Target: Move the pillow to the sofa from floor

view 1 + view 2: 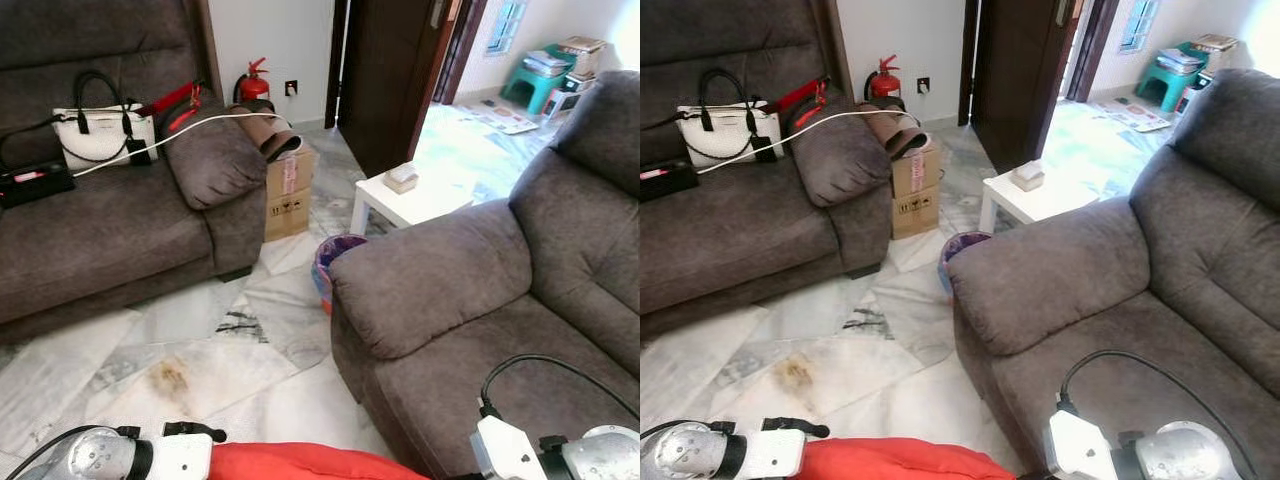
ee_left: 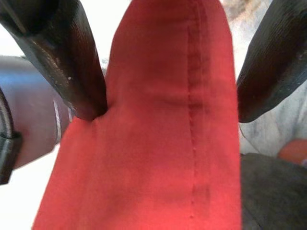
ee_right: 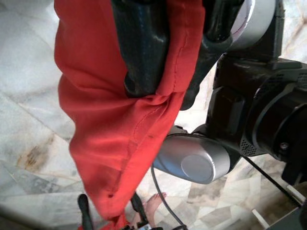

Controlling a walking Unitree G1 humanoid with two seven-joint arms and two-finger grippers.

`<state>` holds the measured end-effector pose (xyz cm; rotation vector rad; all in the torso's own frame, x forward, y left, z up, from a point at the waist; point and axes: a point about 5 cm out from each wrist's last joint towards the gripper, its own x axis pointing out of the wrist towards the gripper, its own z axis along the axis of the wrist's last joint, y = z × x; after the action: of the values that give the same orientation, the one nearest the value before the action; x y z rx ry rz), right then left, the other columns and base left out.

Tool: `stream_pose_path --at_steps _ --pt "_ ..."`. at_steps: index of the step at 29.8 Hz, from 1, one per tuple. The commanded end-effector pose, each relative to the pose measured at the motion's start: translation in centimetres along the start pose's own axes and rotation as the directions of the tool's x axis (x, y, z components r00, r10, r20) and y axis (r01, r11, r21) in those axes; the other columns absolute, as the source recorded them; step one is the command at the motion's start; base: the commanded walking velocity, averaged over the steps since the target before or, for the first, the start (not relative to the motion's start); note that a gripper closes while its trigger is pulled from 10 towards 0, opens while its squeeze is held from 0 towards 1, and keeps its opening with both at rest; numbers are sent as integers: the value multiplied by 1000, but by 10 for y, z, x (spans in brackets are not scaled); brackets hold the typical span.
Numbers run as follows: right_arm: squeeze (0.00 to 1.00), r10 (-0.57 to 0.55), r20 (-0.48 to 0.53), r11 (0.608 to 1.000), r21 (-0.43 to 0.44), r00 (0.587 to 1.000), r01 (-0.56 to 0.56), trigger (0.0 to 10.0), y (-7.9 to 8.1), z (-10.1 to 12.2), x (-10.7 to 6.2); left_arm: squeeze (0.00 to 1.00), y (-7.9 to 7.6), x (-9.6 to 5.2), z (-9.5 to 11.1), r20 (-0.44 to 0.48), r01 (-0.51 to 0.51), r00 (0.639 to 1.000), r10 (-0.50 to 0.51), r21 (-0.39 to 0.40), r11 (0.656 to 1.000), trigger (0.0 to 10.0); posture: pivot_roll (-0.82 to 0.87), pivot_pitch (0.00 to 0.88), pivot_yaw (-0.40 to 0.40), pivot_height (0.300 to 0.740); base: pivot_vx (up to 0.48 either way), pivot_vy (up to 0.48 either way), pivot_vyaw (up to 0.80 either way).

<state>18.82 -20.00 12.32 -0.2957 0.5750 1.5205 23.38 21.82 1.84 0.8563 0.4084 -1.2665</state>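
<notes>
As the head views show, we carry the red pillow (image 1: 300, 463) crosswise between both wrists, with the sofa seat (image 1: 520, 390) just ahead on the right-arm side. Wrist views: left gripper (image 2: 168, 108) straddles a pillow edge; right gripper (image 3: 163, 76) is clenched on its seam.

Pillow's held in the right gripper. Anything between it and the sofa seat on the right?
Nothing visible. The red pillow hangs between the left gripper and right gripper, only the right clamped on its fabric, the left open around it. The right sofa seat cushion beside it is bare; only the right arm's own black cable loops over it.
</notes>
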Motion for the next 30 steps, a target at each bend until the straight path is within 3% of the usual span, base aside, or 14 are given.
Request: stream_pose_path --at_steps 1,2,3,4,19,30 --pt "0 20 54 997 -80 998 -15 10000 4 20 -9 0 -2 2 -2 -10 20 1000 -20 9 1000 10000 -129 119 -65 740 0 0 0" --pt "0 19 53 997 -78 998 -15 10000 4 20 -10 0 -2 3 -2 -12 18 1000 -18 13 1000 7686 -131 119 -69 740 0 0 0" --pt "0 19 53 997 -77 998 -15 10000 5 20 -10 0 -1 3 -1 -13 16 1000 -15 17 1000 7686 -131 119 -69 740 0 0 0" --pt "0 19 52 997 -75 998 -15 10000 5 20 -11 0 0 4 -1 -11 8 1000 -8 19 1000 0 -131 118 -69 740 0 0 0" --pt "0 20 54 998 -62 998 -16 10000 6 17 -2 0 10 11 20 95 42 994 -51 89 995 0 -116 112 -52 740 0 0 0" --pt "0 -4 37 999 -53 999 6 10000 1 13 4 0 0 15 21 111 93 989 -102 80 992 0 -106 108 -53 740 0 0 0"
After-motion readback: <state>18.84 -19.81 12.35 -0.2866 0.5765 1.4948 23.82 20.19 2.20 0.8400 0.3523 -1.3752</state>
